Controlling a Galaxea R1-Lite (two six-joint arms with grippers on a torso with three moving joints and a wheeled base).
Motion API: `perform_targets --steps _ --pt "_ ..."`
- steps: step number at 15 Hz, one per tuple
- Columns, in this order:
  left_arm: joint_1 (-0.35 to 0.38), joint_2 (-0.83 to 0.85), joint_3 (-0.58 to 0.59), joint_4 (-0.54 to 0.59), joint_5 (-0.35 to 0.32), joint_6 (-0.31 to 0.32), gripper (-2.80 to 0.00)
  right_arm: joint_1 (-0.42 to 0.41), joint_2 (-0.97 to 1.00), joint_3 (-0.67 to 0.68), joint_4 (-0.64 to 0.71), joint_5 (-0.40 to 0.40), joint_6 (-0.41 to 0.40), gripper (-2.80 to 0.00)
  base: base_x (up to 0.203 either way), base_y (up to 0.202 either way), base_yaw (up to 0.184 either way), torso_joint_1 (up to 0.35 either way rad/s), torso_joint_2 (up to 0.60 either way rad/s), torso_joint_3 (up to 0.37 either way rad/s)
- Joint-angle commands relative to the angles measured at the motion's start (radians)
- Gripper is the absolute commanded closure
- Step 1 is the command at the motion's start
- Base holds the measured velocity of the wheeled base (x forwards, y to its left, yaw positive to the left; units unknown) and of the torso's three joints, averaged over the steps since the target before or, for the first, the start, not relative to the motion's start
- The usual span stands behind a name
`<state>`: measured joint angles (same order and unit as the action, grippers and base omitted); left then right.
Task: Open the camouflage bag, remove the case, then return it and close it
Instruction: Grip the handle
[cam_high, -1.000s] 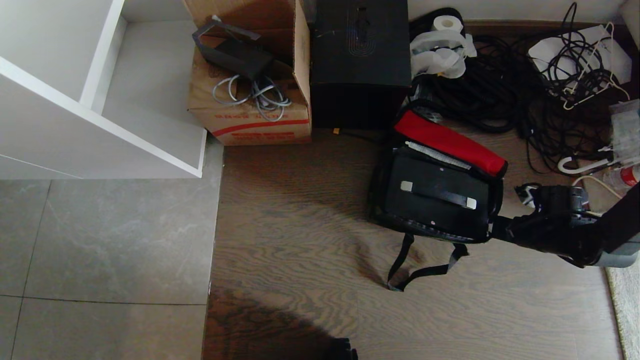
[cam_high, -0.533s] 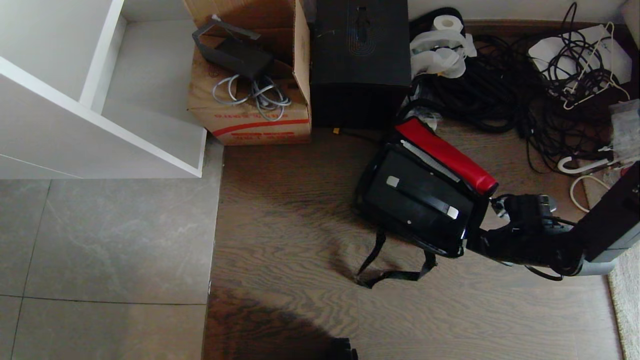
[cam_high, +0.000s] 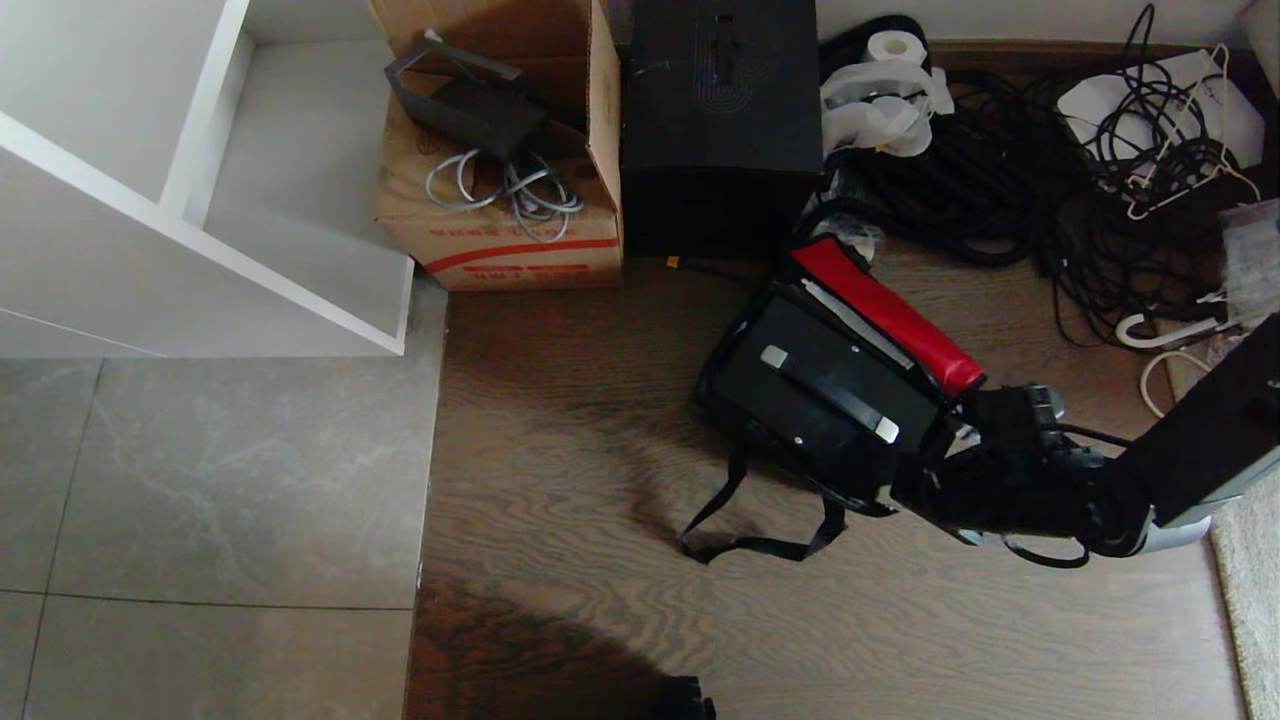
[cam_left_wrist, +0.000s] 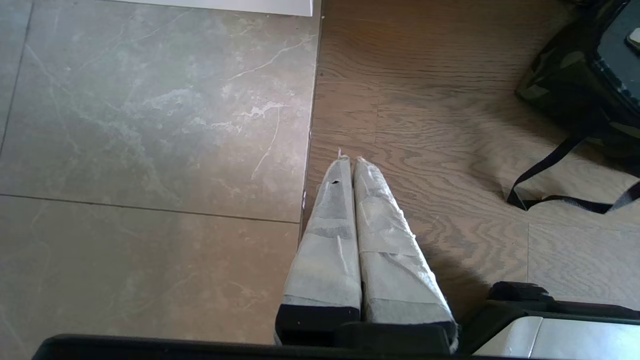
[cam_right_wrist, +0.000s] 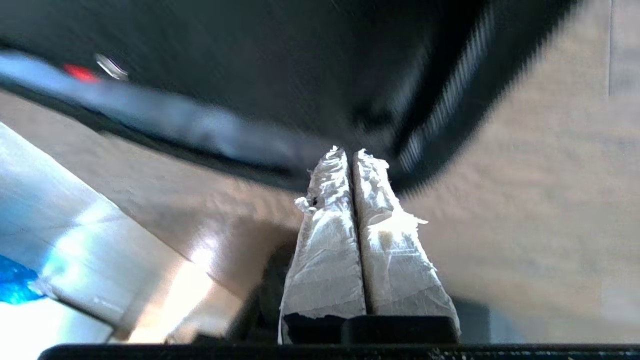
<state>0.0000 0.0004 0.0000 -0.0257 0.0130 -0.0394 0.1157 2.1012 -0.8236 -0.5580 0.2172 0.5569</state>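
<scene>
The camouflage bag (cam_high: 708, 385) lies open on the wood floor, its red flap lining (cam_high: 885, 315) folded back toward the cables. The flat black case (cam_high: 800, 410) rests inside it, bar handle (cam_high: 830, 393) up. My right gripper (cam_high: 912, 487) is shut, its tips against the bag's near right corner; in the right wrist view the gripper (cam_right_wrist: 350, 152) touches the blurred dark bag (cam_right_wrist: 300, 60). The bag's black strap (cam_high: 750, 545) trails toward me. Over the floor seam my left gripper (cam_left_wrist: 348, 160) hangs shut and idle, with the bag (cam_left_wrist: 565, 85) off to one side.
Behind the bag stand a tall black box (cam_high: 720, 120) and a brown cardboard carton (cam_high: 500, 200) holding cords. Tangled black cables (cam_high: 1000, 170) and white hangers lie at the back right. A white shelf unit (cam_high: 200, 250) is at the left, grey tiles (cam_high: 200, 480) below it.
My right gripper has swept left against the bag's corner. The bag, with the case in it, has slid left and turned; its strap dragged along. The left arm has not moved.
</scene>
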Motion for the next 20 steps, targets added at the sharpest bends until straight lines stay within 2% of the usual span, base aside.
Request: perform_targets --steps 1,3,4,5,8,12,13,14,15,17,18,20 --pt "0.000 0.000 0.009 0.000 0.001 -0.001 0.00 -0.004 -0.029 0.000 0.001 0.006 -0.059 0.00 0.000 0.000 0.000 0.000 0.00 0.000" --pt "0.000 0.000 0.009 0.000 0.001 -0.001 0.00 -0.013 -0.071 0.016 0.002 0.031 -0.179 0.00 0.000 0.000 0.000 0.000 0.00 0.000" --pt "0.001 0.000 0.009 0.000 0.001 -0.001 0.00 -0.014 -0.096 0.030 0.001 0.038 -0.201 0.00 0.000 0.000 0.000 0.000 0.00 0.000" --pt "0.000 0.000 0.009 0.000 0.001 -0.001 0.00 -0.012 -0.126 0.043 0.000 0.050 -0.206 0.00 0.000 0.000 0.000 0.000 0.00 0.000" --pt "0.002 0.000 0.009 0.000 0.001 -0.001 0.00 0.025 -0.207 0.068 -0.012 0.163 -0.207 0.00 0.000 0.000 0.000 0.000 0.00 0.000" --pt "0.000 0.000 0.009 0.000 0.001 -0.001 0.00 0.123 -0.233 0.050 -0.115 0.170 -0.227 0.00 0.000 0.000 0.000 0.000 0.00 0.000" --pt "0.001 0.000 0.009 0.000 0.001 -0.001 0.00 0.140 -0.225 0.042 -0.152 0.166 -0.250 0.00 0.000 0.000 0.000 0.000 0.00 0.000" --pt "0.000 0.000 0.009 0.000 0.001 -0.001 0.00 0.153 -0.210 0.034 -0.169 0.162 -0.328 0.00 0.000 0.000 0.000 0.000 0.00 0.000" --pt "0.000 0.000 0.009 0.000 0.001 -0.001 0.00 0.165 -0.179 0.017 -0.175 0.134 -0.464 -2.80 0.000 0.000 0.000 0.000 0.00 0.000" --pt "0.001 0.000 0.009 0.000 0.001 -0.001 0.00 0.190 -0.099 -0.020 -0.186 -0.001 -0.732 -2.80 0.000 0.000 0.000 0.000 0.00 0.000" --pt "0.002 0.000 0.009 0.000 0.001 -0.001 0.00 0.203 -0.058 -0.037 -0.219 -0.065 -0.826 -2.80 0.000 0.000 0.000 0.000 0.00 0.000" --pt "0.001 0.000 0.009 0.000 0.001 -0.001 0.00 0.234 -0.014 -0.054 -0.332 -0.167 -0.902 -2.80 0.000 0.000 0.000 0.000 0.00 0.000"
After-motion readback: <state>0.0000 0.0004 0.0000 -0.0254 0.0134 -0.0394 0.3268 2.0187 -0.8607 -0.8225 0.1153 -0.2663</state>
